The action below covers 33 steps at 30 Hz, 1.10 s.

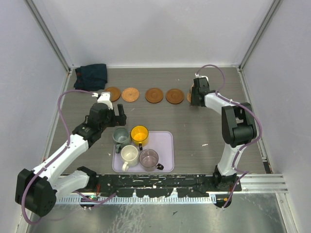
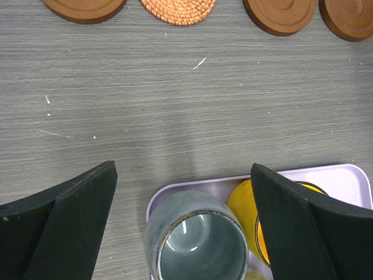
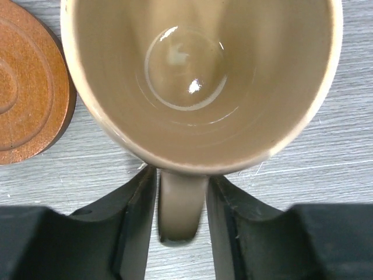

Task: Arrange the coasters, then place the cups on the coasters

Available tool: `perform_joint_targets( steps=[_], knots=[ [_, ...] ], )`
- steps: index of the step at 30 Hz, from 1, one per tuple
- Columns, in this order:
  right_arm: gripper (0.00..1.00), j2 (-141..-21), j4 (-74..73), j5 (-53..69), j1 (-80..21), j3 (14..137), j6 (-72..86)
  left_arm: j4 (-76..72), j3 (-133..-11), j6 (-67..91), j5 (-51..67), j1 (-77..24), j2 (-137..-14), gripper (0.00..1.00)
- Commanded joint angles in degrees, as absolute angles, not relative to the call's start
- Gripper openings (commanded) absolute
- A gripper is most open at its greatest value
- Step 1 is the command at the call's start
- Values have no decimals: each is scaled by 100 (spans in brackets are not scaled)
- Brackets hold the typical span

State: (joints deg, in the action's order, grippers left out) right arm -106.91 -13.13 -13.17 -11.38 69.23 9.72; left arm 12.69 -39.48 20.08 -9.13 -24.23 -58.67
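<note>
We see the right pincer (image 3: 181, 178) with its 2 matte black fingers (image 3: 125, 227) flanking the slim handle of the tan cup (image 3: 201, 76), a glossy, round-mouthed mug. The fingers sit so close to the handle that we cannot tell whether they press on it. What the cup stands on is hidden by its own body. Just left of this pincer lies a wooden coaster (image 3: 23, 99), a flat disc with raised rings and a dark edge.

The left pincer (image 2: 182, 169) is spread wide and holds nothing. Below and between its fingers stands the grey-green cup (image 2: 195, 242), speckled glaze outside, shiny inside. The yellow cup (image 2: 245, 204) is just beside it, towards the right finger. Both stand at the far side of the lavender tray (image 2: 349, 175), a smooth rectangle with rounded corners and a low rim. Nearer the arm bases than this pincer, the tray also holds the cream cup (image 1: 129, 154) and the translucent mauve cup (image 1: 148, 158).

Ahead of the left pincer, 4 discs line up: 3 ringed wooden ones and 1 woven coaster (image 2: 178, 9) of coiled fibre. Between that row and the tray rim the grey, fine-grained table (image 2: 175, 105) lies bare. A crumpled dark cloth (image 1: 91, 76) sits in the far corner beyond this pincer.
</note>
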Motion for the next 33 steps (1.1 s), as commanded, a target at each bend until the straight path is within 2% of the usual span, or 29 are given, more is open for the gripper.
perform_joint_targets(
  steps=[1,6,22,29,33],
  knots=[
    [48,-10501,-1079,-1294,-1116,7136,1054,1072,-3955,1951,-853,-2383,-5748,99],
    [52,-10519,-1098,-1295,-1112,7136,1101,1068,-3931,1962,-844,-2389,-5727,99],
    [52,-10503,-1199,-1572,-1116,7378,1247,1045,-3903,1965,-798,-2382,-5704,99],
    [48,-10584,-1248,-1527,-1116,7528,1323,1046,-3867,1973,-794,-2384,-5655,99],
    [37,-10650,-1337,-1560,-1116,7531,1345,1037,-3876,1969,-802,-2386,-5669,99]
  ],
)
